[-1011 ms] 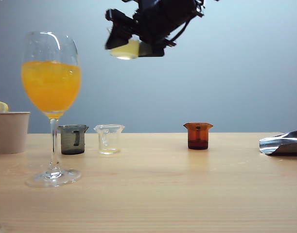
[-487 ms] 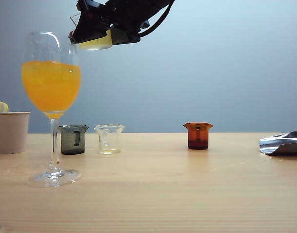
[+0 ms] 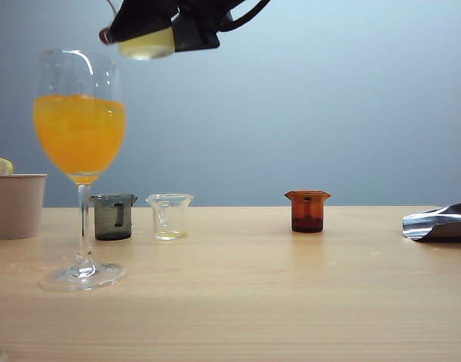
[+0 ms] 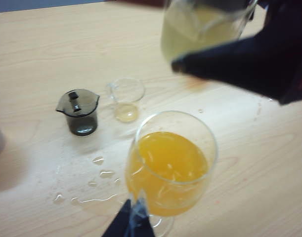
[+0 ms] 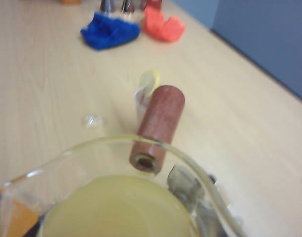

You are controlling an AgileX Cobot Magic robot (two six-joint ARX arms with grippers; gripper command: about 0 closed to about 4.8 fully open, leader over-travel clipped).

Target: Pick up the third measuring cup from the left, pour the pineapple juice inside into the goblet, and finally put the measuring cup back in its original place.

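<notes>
High in the exterior view, my right gripper (image 3: 151,26) is shut on the third measuring cup (image 3: 145,44), just above and to the right of the goblet's rim. The cup holds pale yellow pineapple juice (image 5: 116,210). In the left wrist view the same cup (image 4: 200,29) hangs over the goblet (image 4: 170,168) in the dark right gripper (image 4: 254,59). The goblet (image 3: 79,136) stands upright, its bowl half full of orange juice. The original place (image 3: 238,222) is a bare gap between the clear and amber cups. My left gripper (image 4: 133,222) is shut, its tips high above the table.
On the table stand a grey cup (image 3: 113,216), a clear cup (image 3: 170,215) and an amber cup (image 3: 307,211). A beige paper cup (image 3: 17,204) stands at far left and a silvery object (image 3: 440,221) at far right. Spilled drops (image 4: 101,173) lie near the goblet. Blue (image 5: 110,30) and red (image 5: 163,25) items lie far off.
My right gripper has carried the measuring cup leftward from the top middle to just above the goblet's right side. The goblet and the other cups have not moved.
</notes>
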